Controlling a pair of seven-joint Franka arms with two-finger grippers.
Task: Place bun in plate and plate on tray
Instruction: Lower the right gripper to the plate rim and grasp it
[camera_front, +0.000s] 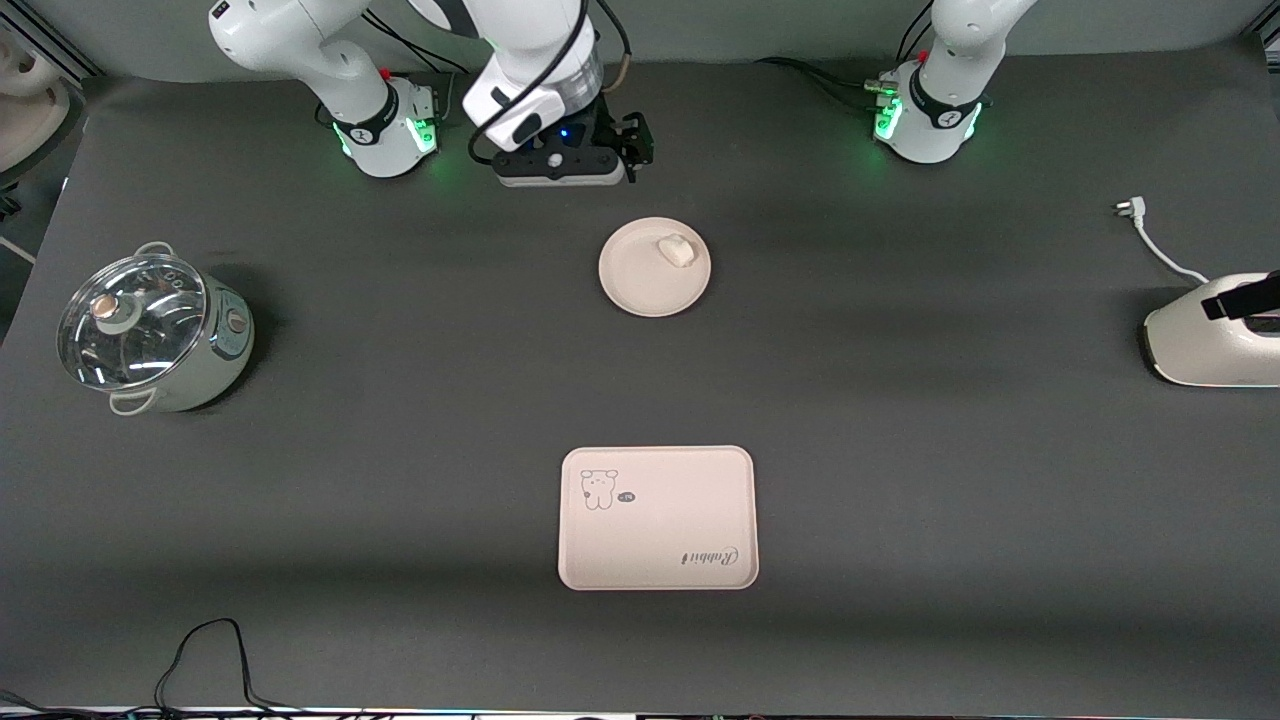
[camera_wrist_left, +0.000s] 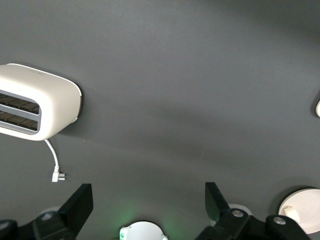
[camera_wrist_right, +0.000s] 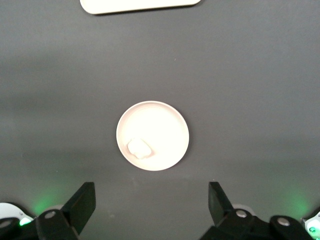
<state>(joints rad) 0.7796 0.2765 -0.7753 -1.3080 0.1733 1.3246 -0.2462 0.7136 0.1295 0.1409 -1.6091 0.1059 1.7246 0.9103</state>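
The bun (camera_front: 676, 250) lies in the round cream plate (camera_front: 640, 288) at the middle of the table. The rectangular tray (camera_front: 655, 520) with the rabbit drawing lies flat, nearer to the front camera than the plate. My right gripper (camera_front: 560, 168) hangs high over the mat between the plate and its own base. In the right wrist view it (camera_wrist_right: 150, 200) is open and empty, with the plate (camera_wrist_right: 165, 127), the bun (camera_wrist_right: 139, 148) and the tray's edge (camera_wrist_right: 140, 5) below. My left gripper (camera_wrist_left: 148, 200) is open and empty over the mat near its own base; its fingers show at the right edge of the front view.
A lidded pot (camera_front: 150, 330) stands at the right arm's end of the table. A white toaster (camera_front: 1210, 345) with its cable and plug (camera_front: 1130, 208) stands at the left arm's end; it also shows in the left wrist view (camera_wrist_left: 35, 107).
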